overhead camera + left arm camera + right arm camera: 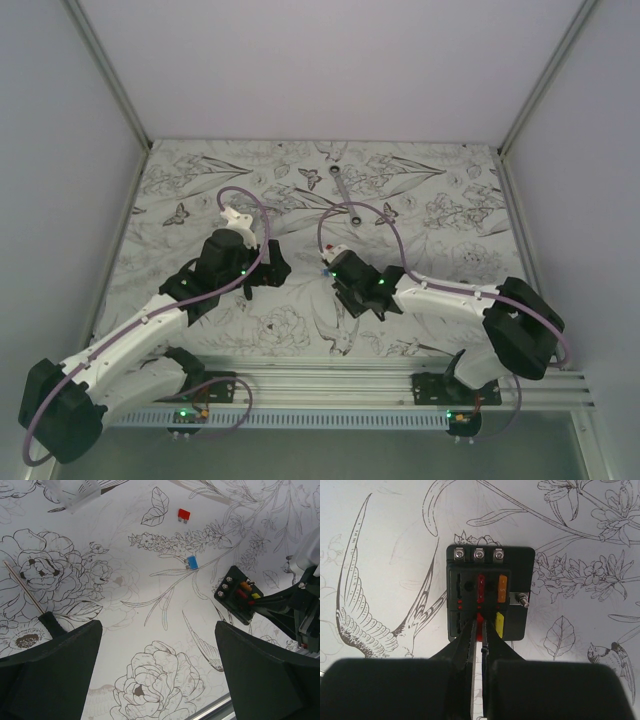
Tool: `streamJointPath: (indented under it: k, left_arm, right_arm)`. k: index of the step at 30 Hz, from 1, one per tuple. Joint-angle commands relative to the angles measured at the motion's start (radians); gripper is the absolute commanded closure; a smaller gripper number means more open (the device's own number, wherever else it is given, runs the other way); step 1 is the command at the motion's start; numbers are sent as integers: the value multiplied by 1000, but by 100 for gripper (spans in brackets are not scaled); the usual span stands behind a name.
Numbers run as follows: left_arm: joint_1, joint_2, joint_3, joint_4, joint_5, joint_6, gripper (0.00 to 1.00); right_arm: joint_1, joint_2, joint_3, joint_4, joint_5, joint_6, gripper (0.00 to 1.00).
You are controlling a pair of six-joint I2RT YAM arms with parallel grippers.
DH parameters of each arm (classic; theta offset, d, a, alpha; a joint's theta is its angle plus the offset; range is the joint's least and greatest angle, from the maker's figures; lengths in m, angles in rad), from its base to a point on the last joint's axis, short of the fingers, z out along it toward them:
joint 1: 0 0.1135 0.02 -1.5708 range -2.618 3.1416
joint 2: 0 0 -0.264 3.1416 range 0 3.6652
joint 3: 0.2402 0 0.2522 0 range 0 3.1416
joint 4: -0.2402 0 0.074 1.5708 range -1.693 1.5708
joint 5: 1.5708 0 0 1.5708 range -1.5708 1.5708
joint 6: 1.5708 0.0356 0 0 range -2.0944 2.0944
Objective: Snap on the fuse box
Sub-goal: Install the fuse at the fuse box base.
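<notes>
Position: the fuse box (490, 592) lies flat on the worktop (395, 540), uncovered, directly under the tips of the right pincer (479, 630), which comes in over its near edge.

Right pincer: jaws drawn almost together, with only a thin slit between them, tips at the middle slot of the near row. A small red piece (479, 622) shows at the tips. I cannot tell whether it is pinched or already seated.

Left pincer (157, 630): jaws spread fully wide, holding nothing, hovering off to the side of the box.

Contents of the box: a red fuse (481, 587) and an orange fuse (502, 589) in the far row, and a yellow fuse (499, 625) in the near row. The left-hand slots look unfilled. Three screws (479, 554) line the far edge.

Outside the box: a loose red fuse (184, 514) and a blue fuse (191, 562) lie apart on the worktop. A clear cover (75, 492) lies well away, and a screwdriver (25, 587) sits by the left finger.

Assessment: the work appears to be at the slot, with the cover not yet fitted. Recommended: press straight down, not at a slant, so the box does not skid. Before snapping, the cover should be squared over all four edges.
</notes>
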State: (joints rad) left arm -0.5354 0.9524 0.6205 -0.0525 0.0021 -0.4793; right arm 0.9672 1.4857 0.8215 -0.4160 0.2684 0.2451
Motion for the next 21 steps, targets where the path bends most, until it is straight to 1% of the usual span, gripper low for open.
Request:
streamJointPath:
  k: [1,3,7,12,21]
  left_arm:
    - [6,-17,-16,-11,7,-8,0]
    - [6,-17,-16,-11,7,-8,0]
    - [6,-17,-18,-11,9,-10,0]
    - [6,-20,-18,-10,9,-13,0]
    - [6,-23,-19,-11,10,-16,0]
  right_arm:
    - [8,-1,33,-6,-41,-1,98]
    - [8,-1,30,-15,-53,12,100]
    - [0,19,2,-23,-56,57,100]
    - [-34,39,-77,-20,-61,142,100]
    - [-53,-16,-172,-5,-83,228,100]
